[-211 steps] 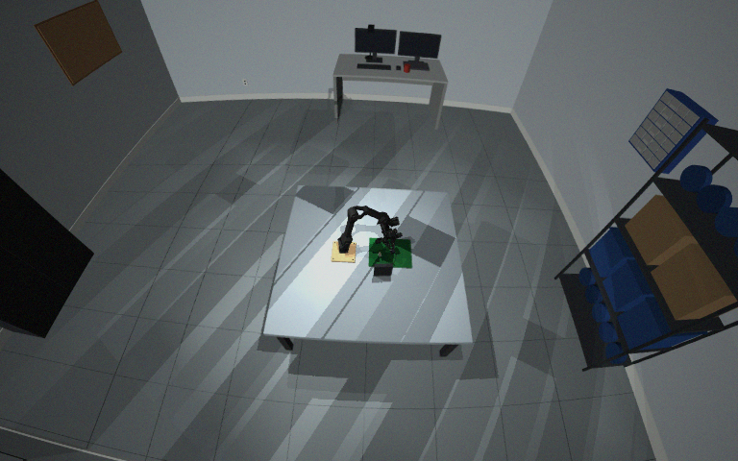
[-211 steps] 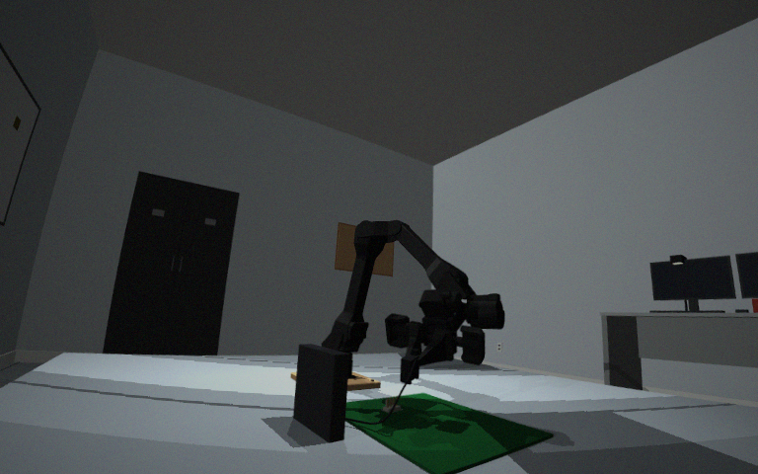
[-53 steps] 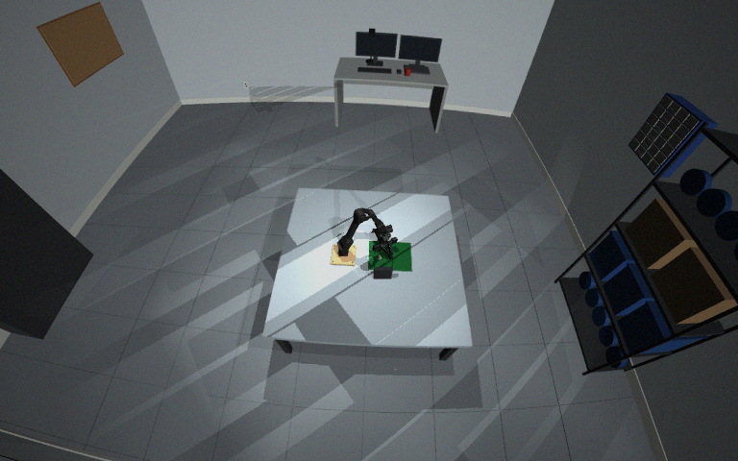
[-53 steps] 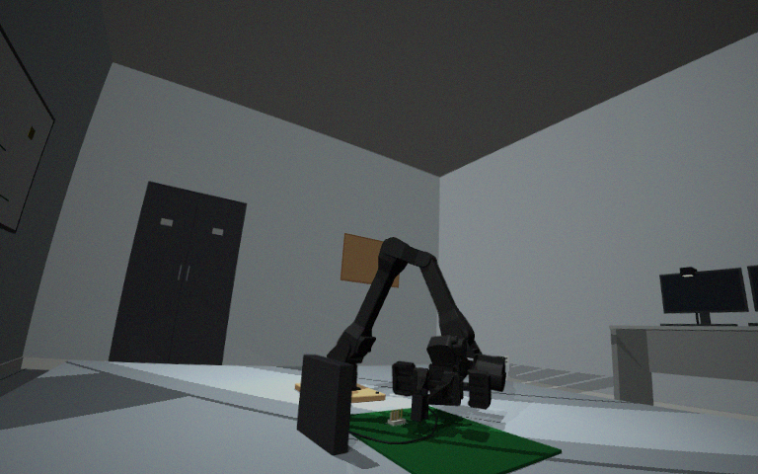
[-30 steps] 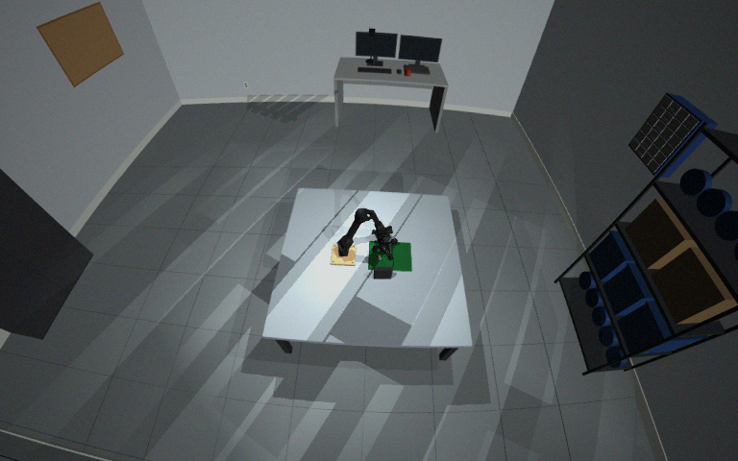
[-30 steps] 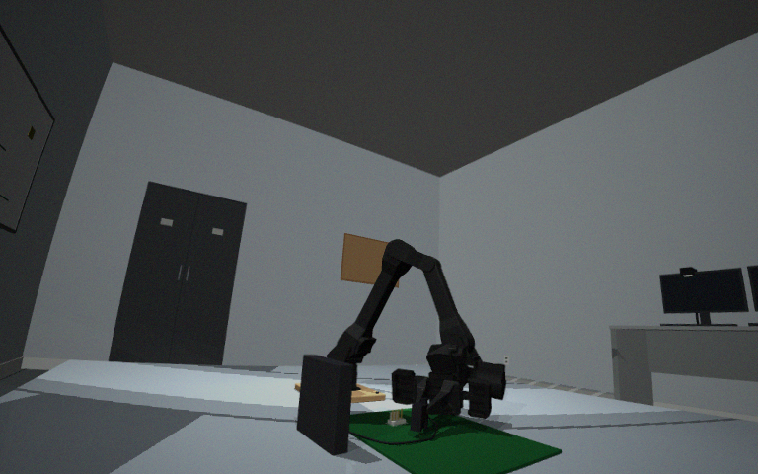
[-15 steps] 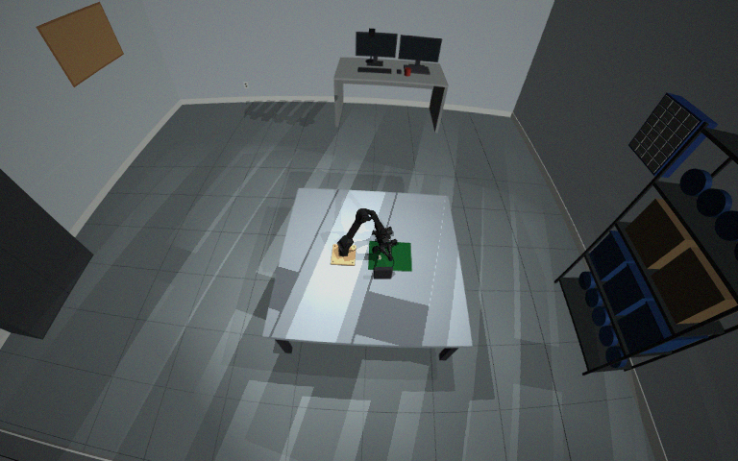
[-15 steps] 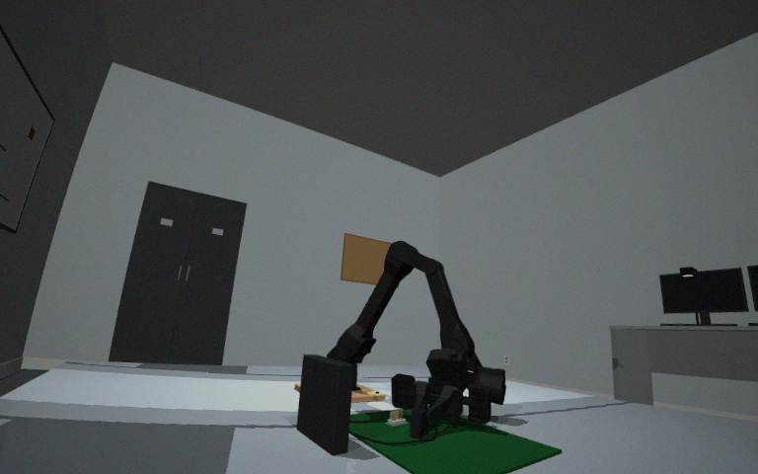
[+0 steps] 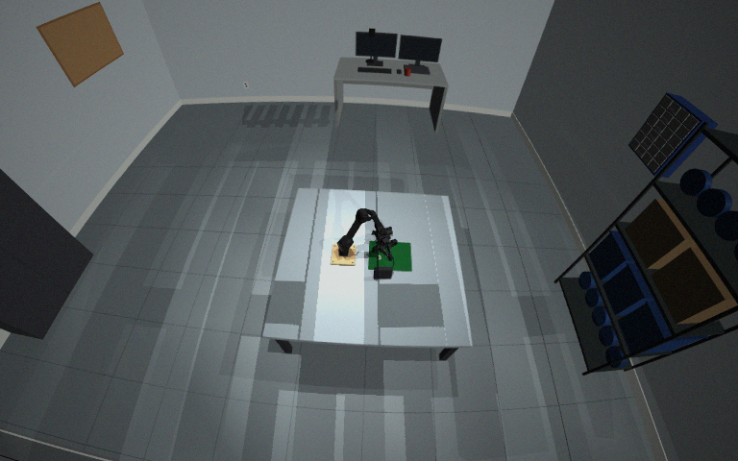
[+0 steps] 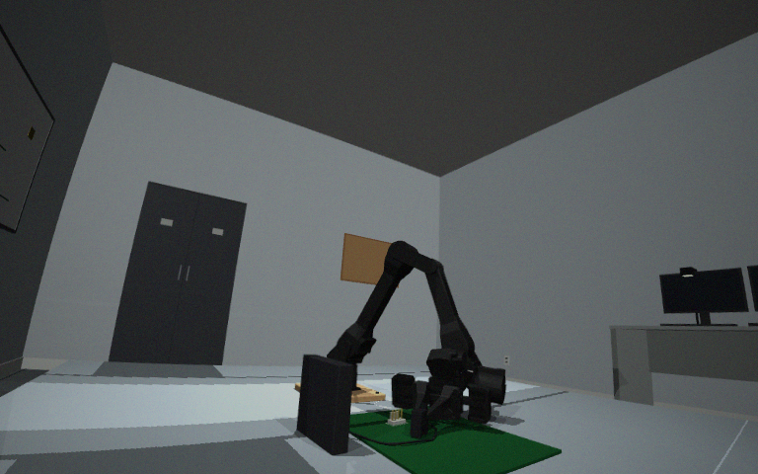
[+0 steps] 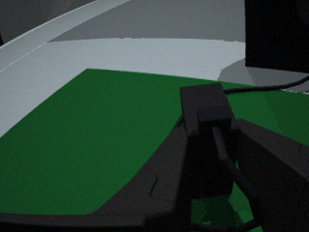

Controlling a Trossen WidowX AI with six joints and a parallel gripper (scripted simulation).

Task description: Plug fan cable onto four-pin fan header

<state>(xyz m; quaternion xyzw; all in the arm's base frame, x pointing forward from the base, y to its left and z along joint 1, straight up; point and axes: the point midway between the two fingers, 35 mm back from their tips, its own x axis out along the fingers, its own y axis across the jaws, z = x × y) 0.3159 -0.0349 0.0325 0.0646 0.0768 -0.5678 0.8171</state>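
I have the gripper pinching the plug low over the board, the header at its nine o'clock, so descending here risks jamming it on bare board.

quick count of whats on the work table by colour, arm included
black: 4 (jointed robot arm with claw, flat upright fan block, small square plug gripped in the claw, thin cable)
green: 1 (flat rectangular circuit board)
tan: 1 (wooden base plate under the arm)
beige: 1 (small pin header on the board)
total: 7
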